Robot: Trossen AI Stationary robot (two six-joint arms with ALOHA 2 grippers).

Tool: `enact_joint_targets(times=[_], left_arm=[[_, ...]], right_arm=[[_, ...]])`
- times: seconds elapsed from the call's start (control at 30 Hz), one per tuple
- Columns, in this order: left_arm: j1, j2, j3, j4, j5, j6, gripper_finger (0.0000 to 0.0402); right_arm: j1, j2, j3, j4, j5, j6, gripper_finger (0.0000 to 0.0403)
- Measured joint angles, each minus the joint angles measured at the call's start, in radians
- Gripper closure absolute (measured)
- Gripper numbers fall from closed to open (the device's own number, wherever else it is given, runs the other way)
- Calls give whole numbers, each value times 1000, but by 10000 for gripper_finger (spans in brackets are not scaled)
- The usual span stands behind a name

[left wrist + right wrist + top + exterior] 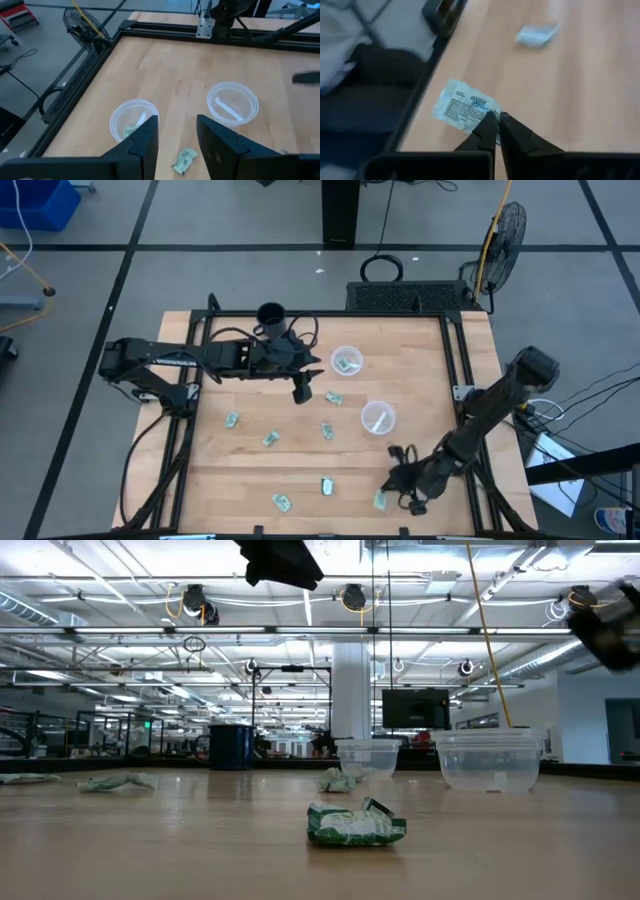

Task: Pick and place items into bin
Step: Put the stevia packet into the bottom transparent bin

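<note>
High view gave the count: eight small green-and-white packets showed in all. Seven lay loose on the wooden counter [410, 360]: one [333, 397] just below the left arm's claw, one [232, 419] toward the left side, one [269, 439] and one [326, 430] near the middle, one [282, 501] and one [326, 486] along the near edge, and one [380, 500] at the near right. The eighth [346, 364] sat inside one of two clear round bins [347, 360]; the second bin [378, 418] stood apart from it, nearer the right side, and whether the pale strip in it was a packet I could not tell.

At the near-right packet [466, 107], close to the counter's black frame, the right claw [494, 120] had its fingers pinched together right at the wrapper's edge; whether they actually held it I could not tell. Another packet [536, 34] lay farther off.

Above the counter, the left claw [176, 131] hung with fingers partly open, empty, over the packet [184, 160] beside the first bin [131, 119].

One black mug [271, 316] stood at the far edge.
</note>
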Motion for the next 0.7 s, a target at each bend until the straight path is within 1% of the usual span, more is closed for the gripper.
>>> enact_joint_targets(times=[0.07, 0.17, 0.2, 0.23, 0.3, 0.33, 0.37, 0.5, 0.53, 0.7], left_arm=[[0, -2, 0, 2, -2, 18, 261], [0, -1, 0, 2, -41, 46, 261], [0, -1, 0, 2, -62, 48, 261], [1, -1, 0, 3, -81, 50, 261], [4, -1, 0, 2, -109, 53, 261], [5, -1, 0, 1, -112, 61, 261], [7, -1, 0, 1, -112, 65, 261], [8, -1, 0, 0, -112, 67, 261], [8, -1, 0, -2, -112, 70, 261], [8, -1, 0, -44, -112, 71, 261]], right_arm=[[-5, -86, -2, -98, 138, -62, 398], [-32, -219, -1, -265, 399, -108, 399], [-52, -253, 0, -329, 453, -116, 400], [-81, -280, -1, -394, 487, -116, 401], [-157, -314, -3, -471, 522, -76, 401], [-208, -324, -3, -486, 511, -56, 401], [-260, -327, -2, -492, 464, -44, 401], [-447, -279, -2, -503, 156, -5, 402], [-482, -260, -2, -507, 113, -3, 402], [-591, -167, -2, -562, -23, -16, 402]])
